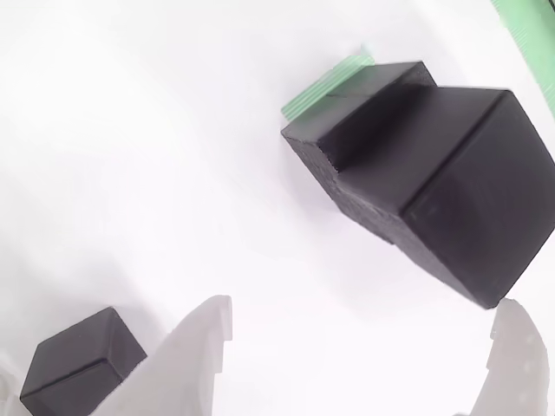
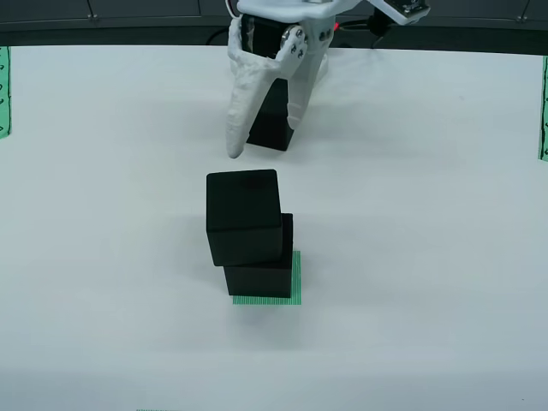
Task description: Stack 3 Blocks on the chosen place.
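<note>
White tabletop [image 2: 428, 214] fills the fixed front view, matte and bare around the work; a dark strip runs along its far edge. Green striped bands [image 2: 3, 90] sit at the left and right borders, well apart from the middle.

Front view: green-striped square patch [image 2: 296, 278] lies near centre. Lower block [image 2: 261, 281] sits on it, leaving a strip of patch showing at its right and front. Upper block [image 2: 244, 217] rests on the lower one, shifted left and toward the camera, overhanging its left edge. Open table on both sides of the stack and in front. Third block [image 2: 272, 120] stands farther back, apart from the stack, behind the white fingers of the gripper [image 2: 265, 137]. Jaws spread wider than the block and hold nothing; whether a finger touches it, cannot tell. Left fingertip reaches lower than the right.

View that rides on the gripper: white surface again, glare-washed. Stack of two blocks [image 1: 434, 173] at upper right, tilted in frame, patch [image 1: 325, 87] peeking from behind it. Third block [image 1: 78, 364] at lower left, beside the left finger [image 1: 186, 364]. Right fingertip [image 1: 520, 347] at lower right, gap between them wide and bare. Band corner [image 1: 529, 26] at top right.
</note>
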You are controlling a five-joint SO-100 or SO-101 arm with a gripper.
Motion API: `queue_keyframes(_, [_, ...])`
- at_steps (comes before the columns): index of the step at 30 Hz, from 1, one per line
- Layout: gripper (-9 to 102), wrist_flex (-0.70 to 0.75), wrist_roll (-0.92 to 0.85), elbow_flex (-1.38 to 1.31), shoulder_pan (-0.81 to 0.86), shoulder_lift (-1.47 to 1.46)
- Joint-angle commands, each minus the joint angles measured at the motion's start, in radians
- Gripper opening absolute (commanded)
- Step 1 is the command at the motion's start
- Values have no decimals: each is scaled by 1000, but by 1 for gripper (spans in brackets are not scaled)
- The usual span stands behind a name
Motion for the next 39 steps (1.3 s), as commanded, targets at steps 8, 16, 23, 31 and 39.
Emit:
queue_keyframes(8, [38, 6, 244, 103, 57, 9])
queue_keyframes(16, [38, 6, 430, 100, 77, 51])
queue_keyframes(23, [38, -54, 486, 190, 98, 109])
queue_keyframes(31, [38, -117, 472, 308, 71, 164])
queue_keyframes(39, [38, -107, 471, 319, 80, 173])
